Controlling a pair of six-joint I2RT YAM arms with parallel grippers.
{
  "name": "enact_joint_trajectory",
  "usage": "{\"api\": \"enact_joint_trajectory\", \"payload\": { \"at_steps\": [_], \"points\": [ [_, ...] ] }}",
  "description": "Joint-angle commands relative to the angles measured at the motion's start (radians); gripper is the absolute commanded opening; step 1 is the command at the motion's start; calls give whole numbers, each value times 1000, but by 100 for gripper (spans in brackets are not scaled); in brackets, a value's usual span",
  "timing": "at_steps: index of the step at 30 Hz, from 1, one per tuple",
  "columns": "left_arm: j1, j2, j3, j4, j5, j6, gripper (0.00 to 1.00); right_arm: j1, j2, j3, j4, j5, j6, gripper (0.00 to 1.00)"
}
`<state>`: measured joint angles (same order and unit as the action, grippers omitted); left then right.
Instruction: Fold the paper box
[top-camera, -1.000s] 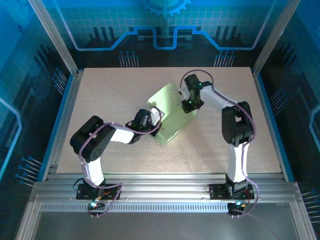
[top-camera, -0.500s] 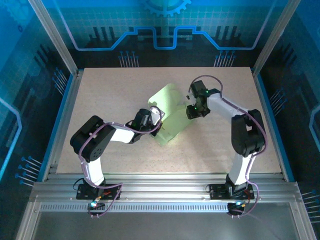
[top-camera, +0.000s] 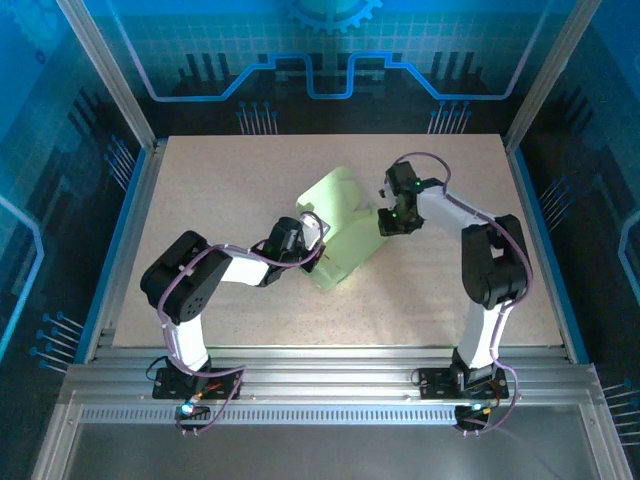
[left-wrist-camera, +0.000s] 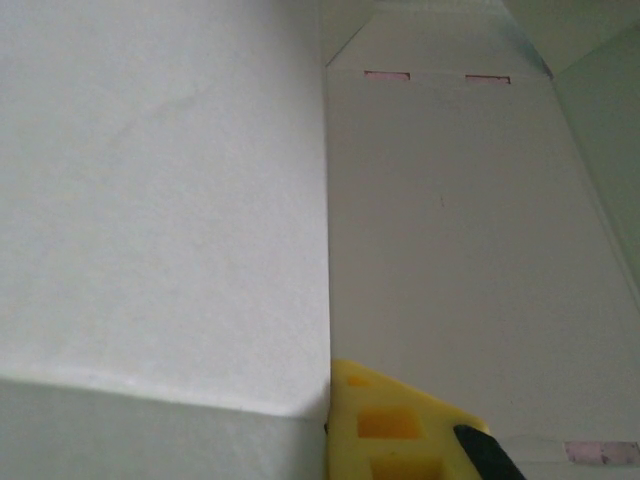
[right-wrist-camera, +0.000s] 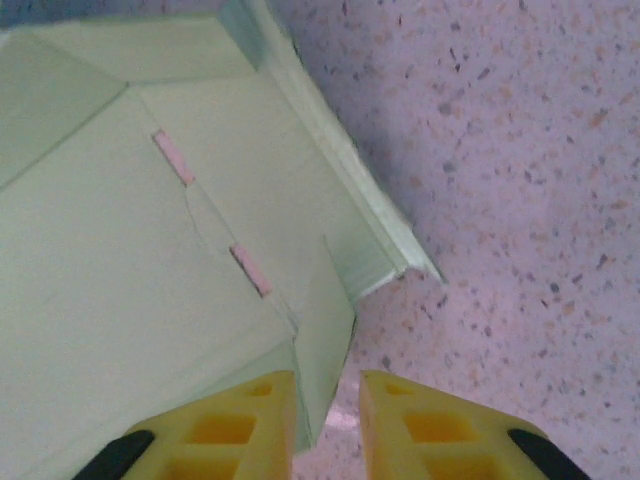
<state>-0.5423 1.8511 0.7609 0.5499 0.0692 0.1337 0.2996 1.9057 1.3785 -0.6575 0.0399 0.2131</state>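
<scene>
The paper box (top-camera: 338, 225) is laid diagonally, from near left to far right. It is clamped by the left hand (top-camera: 313, 237); the right hand (right-wrist-camera: 328, 395) is held slightly apart.

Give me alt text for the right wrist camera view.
A pale green paper box, partly folded, lies at left, with two pink slots along a crease. The right gripper straddles one flap corner at the bottom, yellow fingers slightly apart, above a speckled table.
</scene>
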Motion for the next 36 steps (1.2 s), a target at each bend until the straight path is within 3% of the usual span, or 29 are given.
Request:
{"api": "enact_joint_trajectory", "payload": {
  "at_steps": [1, 7, 10, 13, 24, 36],
  "points": [
    [2, 22, 14, -50, 26, 24, 3, -10, 50, 54, -26, -29, 4, 22],
    [0, 20, 13, -54, 23, 38, 3, -3, 76, 83, -32, -20, -18, 5],
    [-1, 22, 15, -56, 24, 43, 4, 25, 70, 69, -3, 11, -110, 0],
    [-3, 23, 14, -61, 22, 45, 4, 59, 66, 36, 44, 88, -233, 0],
    [-3, 28, 18, -65, 26, 46, 3, 131, 129, 90, 35, 140, -501, 0],
    [-3, 40, 21, -64, 24, 49, 3, 185, 137, 100, -33, 30, -783, 0]
  ]
}}
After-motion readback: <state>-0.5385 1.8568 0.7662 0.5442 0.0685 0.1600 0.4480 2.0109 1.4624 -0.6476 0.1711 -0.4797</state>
